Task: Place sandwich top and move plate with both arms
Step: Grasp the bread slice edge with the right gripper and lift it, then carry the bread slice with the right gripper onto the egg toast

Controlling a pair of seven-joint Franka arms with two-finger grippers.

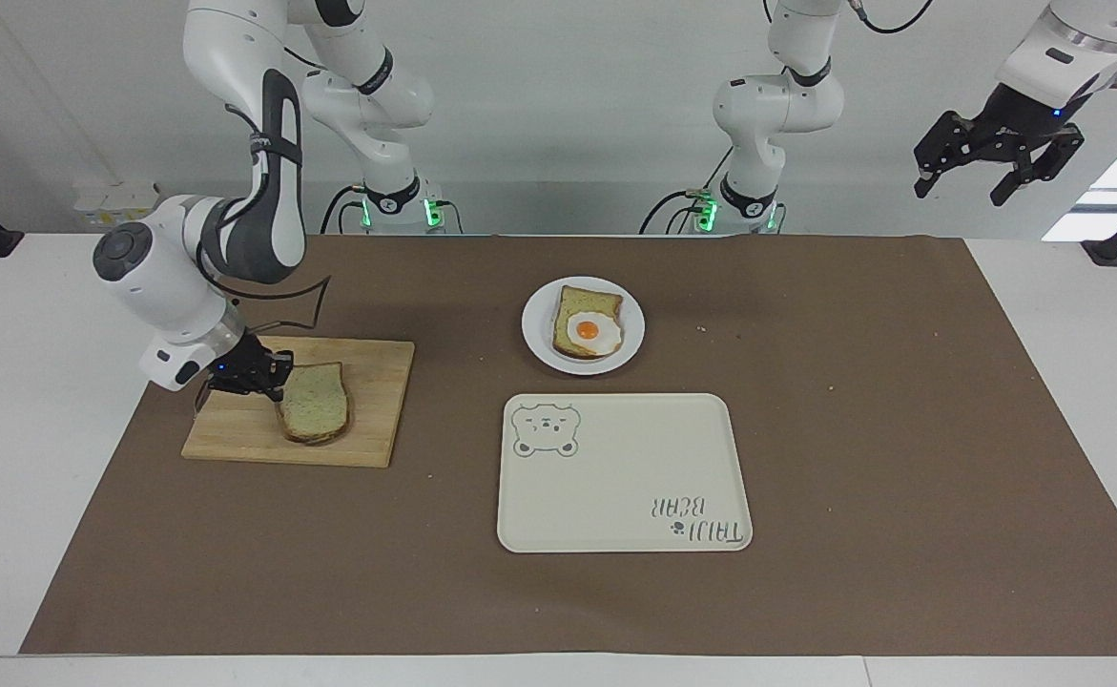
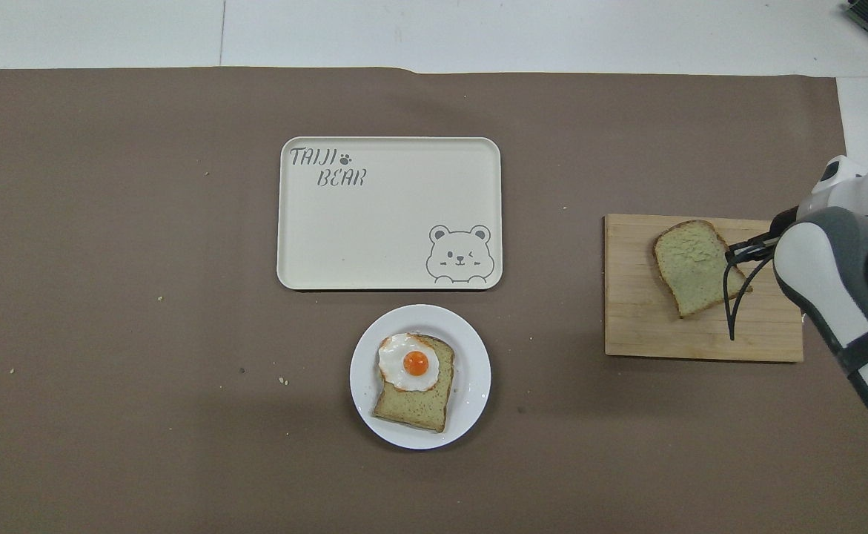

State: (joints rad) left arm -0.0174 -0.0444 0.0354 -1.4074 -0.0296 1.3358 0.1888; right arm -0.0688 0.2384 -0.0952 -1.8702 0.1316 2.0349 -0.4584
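At mid left of the facing view, the right gripper (image 1: pixel 267 372) clamps one edge of the sandwich top (image 1: pixel 314 414), tilted above the cutting board (image 1: pixel 367 420). I'd lift it level, keeping the grip firm. At centre, the plate (image 1: pixel 534 339) holds the egg toast (image 1: pixel 587 324); the tray (image 1: pixel 615 477) below is bare. Upper right, the left gripper (image 1: pixel 997 167) waits, fingers spread.

Facing cam is sitting high across the surface (image 1: pixel 901 401), looking back at both arm bases, taking in the whole brown mat. Overhead cam is looking steeply down from the robots' end, framing tighter. The 2 views are sharing the tray (image 1: pixel 615 496) (image 2: pixel 389 237), plate (image 1: pixel 536 345) (image 2: pixel 471 393) and cutting board (image 1: pixel 367 420) (image 2: pixel 634 326), half a turn apart.
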